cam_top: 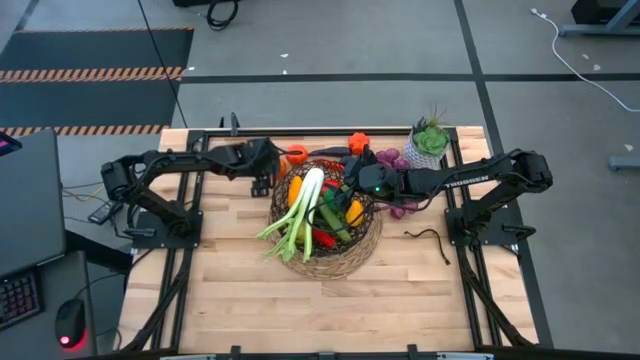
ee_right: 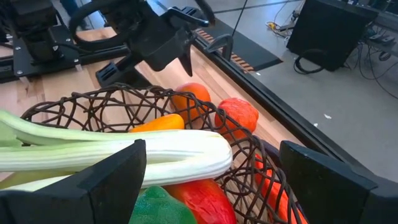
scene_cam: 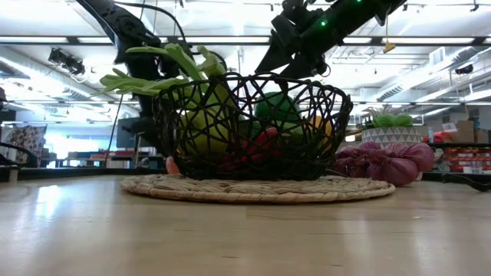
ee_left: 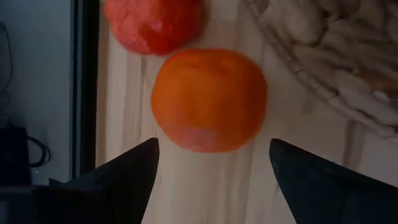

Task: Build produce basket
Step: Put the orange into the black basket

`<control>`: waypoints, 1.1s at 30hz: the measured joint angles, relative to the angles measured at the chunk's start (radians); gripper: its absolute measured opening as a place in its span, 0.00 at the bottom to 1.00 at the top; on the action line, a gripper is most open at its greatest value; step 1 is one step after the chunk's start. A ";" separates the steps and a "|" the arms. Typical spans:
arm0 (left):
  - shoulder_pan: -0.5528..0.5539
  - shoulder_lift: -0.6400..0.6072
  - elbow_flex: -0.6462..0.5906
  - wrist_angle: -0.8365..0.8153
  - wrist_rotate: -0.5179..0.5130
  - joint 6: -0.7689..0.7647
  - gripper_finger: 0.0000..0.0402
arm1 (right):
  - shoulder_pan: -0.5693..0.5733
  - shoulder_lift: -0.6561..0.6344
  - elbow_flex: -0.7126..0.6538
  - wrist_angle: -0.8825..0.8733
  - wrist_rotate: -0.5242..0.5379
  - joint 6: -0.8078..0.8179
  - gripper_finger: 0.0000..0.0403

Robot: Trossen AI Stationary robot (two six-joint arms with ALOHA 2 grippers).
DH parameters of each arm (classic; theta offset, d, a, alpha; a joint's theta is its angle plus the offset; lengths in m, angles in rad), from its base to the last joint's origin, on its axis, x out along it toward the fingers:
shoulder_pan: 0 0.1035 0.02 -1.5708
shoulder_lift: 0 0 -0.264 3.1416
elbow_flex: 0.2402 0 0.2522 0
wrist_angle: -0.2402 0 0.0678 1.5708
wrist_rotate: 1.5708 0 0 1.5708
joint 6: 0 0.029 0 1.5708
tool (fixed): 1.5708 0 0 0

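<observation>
Wire basket: dark openwork, tan wicker base, mid-table
Contents: leek, peppers, cucumber (piled)
Left gripper: fingers spread, orange between, outside the rim
Right gripper: spread above the basket

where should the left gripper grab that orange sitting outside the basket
Across its widest middle, coming straight down from above. The orange is round and smooth, lying on the bare table between the basket rim and a red piece. The left gripper already hangs over it with fingers open, wide enough to straddle it. A grip at the widest part probably slips least.
</observation>
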 joint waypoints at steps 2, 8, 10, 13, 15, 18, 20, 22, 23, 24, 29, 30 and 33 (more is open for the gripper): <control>-0.001 0.000 0.000 0.005 0.002 -0.001 0.77 | 0.000 0.000 0.000 0.000 0.000 0.004 0.92; -0.022 0.000 0.000 0.039 0.010 0.022 0.77 | 0.000 0.000 0.000 0.000 0.000 0.007 0.92; -0.026 0.000 -0.001 0.060 0.014 0.030 0.77 | 0.000 0.000 0.000 0.000 0.000 0.007 0.92; -0.025 0.000 -0.001 0.098 0.040 0.030 0.77 | 0.000 0.000 0.000 0.000 0.000 0.007 0.92; -0.018 0.000 -0.001 0.104 0.045 0.030 0.77 | 0.000 0.000 0.000 0.000 0.000 0.007 0.92; -0.001 0.010 -0.001 0.105 0.053 0.018 0.78 | 0.000 0.000 0.000 0.000 0.000 0.007 0.92; 0.016 0.022 -0.001 0.104 0.063 -0.001 0.77 | 0.000 0.000 0.000 0.000 0.000 0.007 0.92; 0.030 0.043 -0.001 0.111 0.098 -0.013 0.78 | 0.000 0.000 0.000 0.000 0.000 0.007 0.92; 0.036 0.053 -0.001 0.116 0.106 -0.019 0.78 | 0.000 0.000 0.000 0.000 0.000 0.007 0.92; 0.041 0.064 -0.001 0.127 0.119 -0.028 0.77 | 0.000 0.000 0.000 0.000 0.000 0.007 0.92; 0.043 0.100 0.002 0.182 0.122 -0.016 0.77 | 0.000 0.000 0.000 -0.001 0.000 0.007 0.92; 0.043 0.101 0.002 0.186 0.123 -0.008 0.77 | 0.000 0.000 0.000 -0.001 0.000 0.006 0.92; 0.042 0.102 0.002 0.187 0.125 0.001 0.75 | 0.000 0.000 0.000 -0.004 0.000 0.005 0.92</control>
